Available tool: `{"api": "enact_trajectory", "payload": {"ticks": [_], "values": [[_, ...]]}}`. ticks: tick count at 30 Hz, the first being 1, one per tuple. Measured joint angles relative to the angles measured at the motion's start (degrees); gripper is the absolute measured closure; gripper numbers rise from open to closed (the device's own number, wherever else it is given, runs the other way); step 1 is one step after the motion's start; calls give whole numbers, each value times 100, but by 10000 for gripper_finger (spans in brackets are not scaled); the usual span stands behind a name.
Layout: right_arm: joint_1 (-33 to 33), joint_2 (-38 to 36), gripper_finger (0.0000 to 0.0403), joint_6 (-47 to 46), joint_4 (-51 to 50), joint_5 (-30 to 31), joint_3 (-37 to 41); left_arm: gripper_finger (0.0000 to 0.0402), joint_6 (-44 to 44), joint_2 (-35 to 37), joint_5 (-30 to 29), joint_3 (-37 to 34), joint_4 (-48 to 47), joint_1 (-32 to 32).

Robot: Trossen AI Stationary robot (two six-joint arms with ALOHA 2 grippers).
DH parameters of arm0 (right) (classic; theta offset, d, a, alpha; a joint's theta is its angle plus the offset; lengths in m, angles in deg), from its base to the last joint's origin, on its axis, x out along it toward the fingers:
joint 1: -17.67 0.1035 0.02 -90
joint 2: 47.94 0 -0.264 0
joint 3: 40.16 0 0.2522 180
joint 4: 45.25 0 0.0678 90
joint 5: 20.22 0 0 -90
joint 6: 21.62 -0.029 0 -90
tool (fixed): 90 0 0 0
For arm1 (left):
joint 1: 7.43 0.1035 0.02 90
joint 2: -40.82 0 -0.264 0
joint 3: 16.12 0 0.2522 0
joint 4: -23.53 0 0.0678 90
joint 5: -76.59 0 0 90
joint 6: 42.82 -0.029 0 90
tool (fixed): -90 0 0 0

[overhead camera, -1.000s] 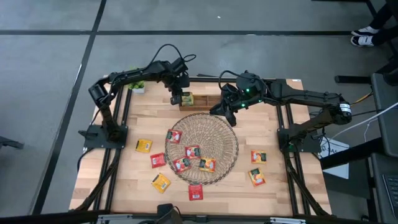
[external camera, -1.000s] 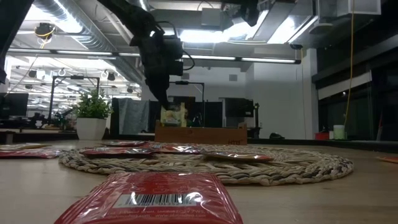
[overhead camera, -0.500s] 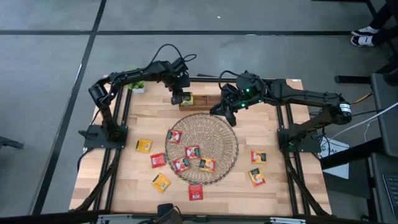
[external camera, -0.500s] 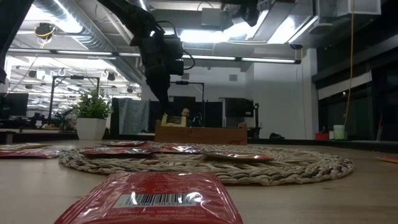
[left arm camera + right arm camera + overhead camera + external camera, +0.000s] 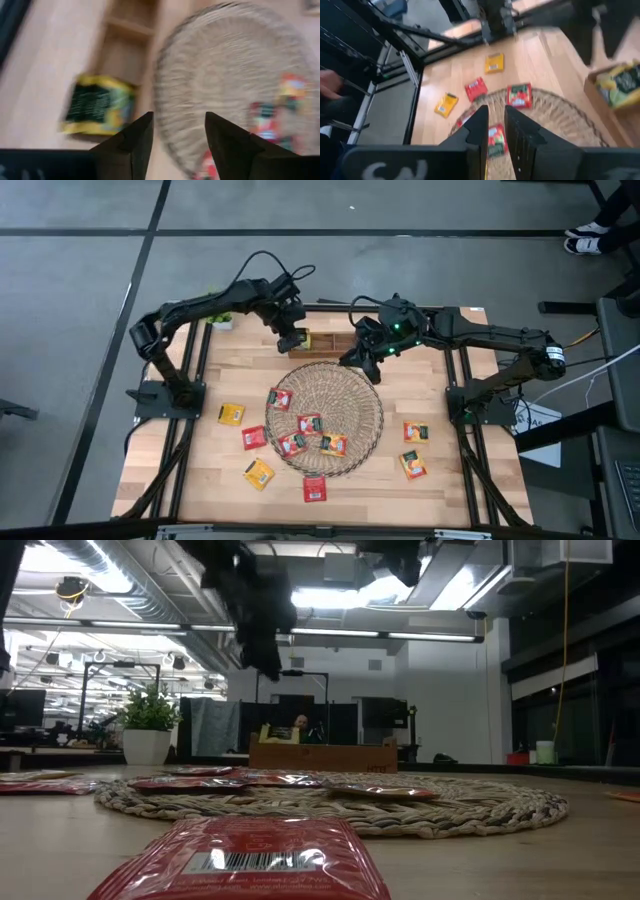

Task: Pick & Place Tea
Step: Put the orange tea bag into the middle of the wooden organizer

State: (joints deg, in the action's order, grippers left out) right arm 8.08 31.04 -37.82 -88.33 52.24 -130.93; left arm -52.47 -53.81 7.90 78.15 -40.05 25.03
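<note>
1. Nearest the front edge of the desk [image 5: 215, 365], 1 red sachet [image 5: 314, 489] is seen lying flat, with a yellow sachet [image 5: 259, 473] beside it toward the left edge.
2. 2 orange sachets [image 5: 413, 448] are seen near the right edge, and 2 more, 1 yellow [image 5: 231, 414] and 1 red [image 5: 253, 437], near the left edge.
3. At the desk's middle, the round wicker mat [image 5: 325, 418] is seen carrying 4 sachets [image 5: 305, 427].
4. Beyond the mat, at the back edge, a shallow wooden box [image 5: 330, 342] is seen; a yellow-green sachet [image 5: 300, 338] lies in its left end.
5. The left pincer [image 5: 291, 340] is held above that sachet, its fingers [image 5: 135, 137] spread and holding nothing.
6. The right pincer [image 5: 362, 358] is held over the mat's back rim, its fingers [image 5: 479, 127] nearly pressed together with nothing between them.
7. A potted plant [image 5: 148, 725] is seen at the back left corner.
</note>
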Motion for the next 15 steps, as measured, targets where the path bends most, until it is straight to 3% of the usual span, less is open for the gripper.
{"api": "enact_trajectory", "payload": {"ticks": [7, 15], "values": [[98, 39, 340, 9, -606, -14, 4, 223, 656, 884, 25, 0, 102, -936], [304, 35, 328, -579, -1269, -141, 4, 227, 1327, 1445, -614, 0, 221, -1735]]}}
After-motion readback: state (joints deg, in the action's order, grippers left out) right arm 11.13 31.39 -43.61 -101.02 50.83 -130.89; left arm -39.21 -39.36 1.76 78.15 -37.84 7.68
